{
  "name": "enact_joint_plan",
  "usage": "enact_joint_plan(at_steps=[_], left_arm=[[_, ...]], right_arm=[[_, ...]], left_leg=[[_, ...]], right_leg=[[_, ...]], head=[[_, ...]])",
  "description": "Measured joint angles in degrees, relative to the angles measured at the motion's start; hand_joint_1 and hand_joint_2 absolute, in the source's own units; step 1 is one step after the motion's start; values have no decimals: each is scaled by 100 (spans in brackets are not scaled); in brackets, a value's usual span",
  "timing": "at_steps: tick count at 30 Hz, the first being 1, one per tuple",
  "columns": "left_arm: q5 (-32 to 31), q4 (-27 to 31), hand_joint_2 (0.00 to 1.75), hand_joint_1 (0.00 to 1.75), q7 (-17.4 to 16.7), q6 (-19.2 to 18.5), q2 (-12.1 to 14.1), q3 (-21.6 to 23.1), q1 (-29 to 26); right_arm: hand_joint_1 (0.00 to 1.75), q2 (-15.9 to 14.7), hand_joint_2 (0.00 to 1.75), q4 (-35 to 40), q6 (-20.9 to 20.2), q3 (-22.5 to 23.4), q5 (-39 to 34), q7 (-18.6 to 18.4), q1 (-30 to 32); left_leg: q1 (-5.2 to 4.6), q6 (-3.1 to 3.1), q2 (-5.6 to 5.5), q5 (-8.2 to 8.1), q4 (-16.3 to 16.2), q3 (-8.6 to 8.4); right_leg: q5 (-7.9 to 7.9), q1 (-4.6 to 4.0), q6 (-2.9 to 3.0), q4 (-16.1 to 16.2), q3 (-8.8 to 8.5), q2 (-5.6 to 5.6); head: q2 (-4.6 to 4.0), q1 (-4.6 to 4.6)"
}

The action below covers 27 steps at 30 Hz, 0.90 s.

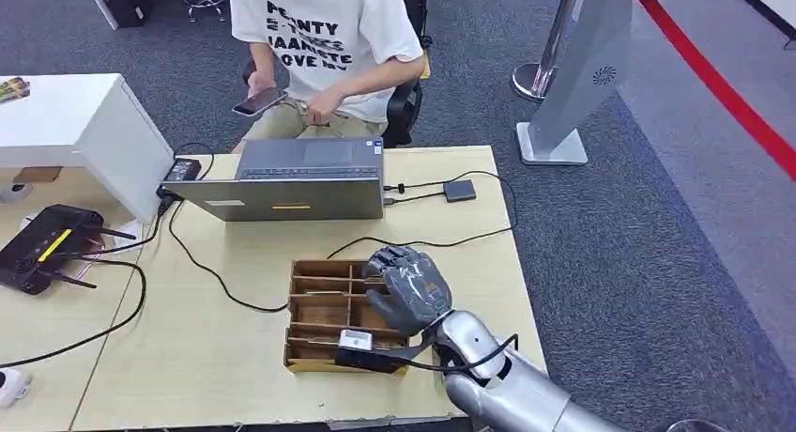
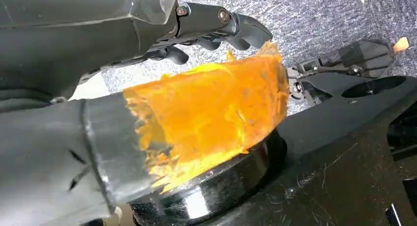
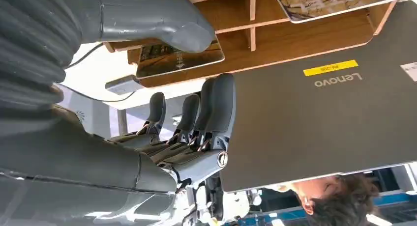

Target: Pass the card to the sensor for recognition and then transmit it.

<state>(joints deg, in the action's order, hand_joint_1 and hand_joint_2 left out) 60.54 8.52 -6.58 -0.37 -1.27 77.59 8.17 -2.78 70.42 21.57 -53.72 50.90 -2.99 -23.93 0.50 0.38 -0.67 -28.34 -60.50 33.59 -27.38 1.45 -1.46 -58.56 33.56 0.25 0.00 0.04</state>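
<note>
A wooden compartment box [image 1: 319, 310] stands near the front of the table. My right hand [image 1: 408, 289] hovers over its right half, fingers spread. In the right wrist view a card [image 3: 179, 59] lies in one compartment with my thumb [image 3: 182, 32] touching its edge; the darker fingers [image 3: 216, 108] stay apart from it, and nothing is pinched. Another card [image 3: 334, 2] lies in a further compartment. A small dark reader pad [image 1: 459, 190] wired to the laptop sits at the table's far right. My left hand [image 2: 147, 113] hangs by my body holding nothing, its thumb cover torn to orange.
A grey laptop [image 1: 291, 183] stands behind the box with its lid towards me. A person [image 1: 324, 38] sits behind it holding a phone. Black cables [image 1: 216, 277] cross the table. A black router [image 1: 42, 249] and a white box [image 1: 84, 131] are on the left.
</note>
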Motion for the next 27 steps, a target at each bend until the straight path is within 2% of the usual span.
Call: enact_joint_plan(at_steps=[27], left_arm=[[57, 0, 0, 0, 0, 2, 0, 11, 1]], right_arm=[[99, 9, 175, -335, -105, 168, 212, -44, -38]], left_leg=[[0, 0, 1, 0, 0, -3]], right_leg=[[0, 0, 0, 0, 0, 2]], head=[[0, 0]])
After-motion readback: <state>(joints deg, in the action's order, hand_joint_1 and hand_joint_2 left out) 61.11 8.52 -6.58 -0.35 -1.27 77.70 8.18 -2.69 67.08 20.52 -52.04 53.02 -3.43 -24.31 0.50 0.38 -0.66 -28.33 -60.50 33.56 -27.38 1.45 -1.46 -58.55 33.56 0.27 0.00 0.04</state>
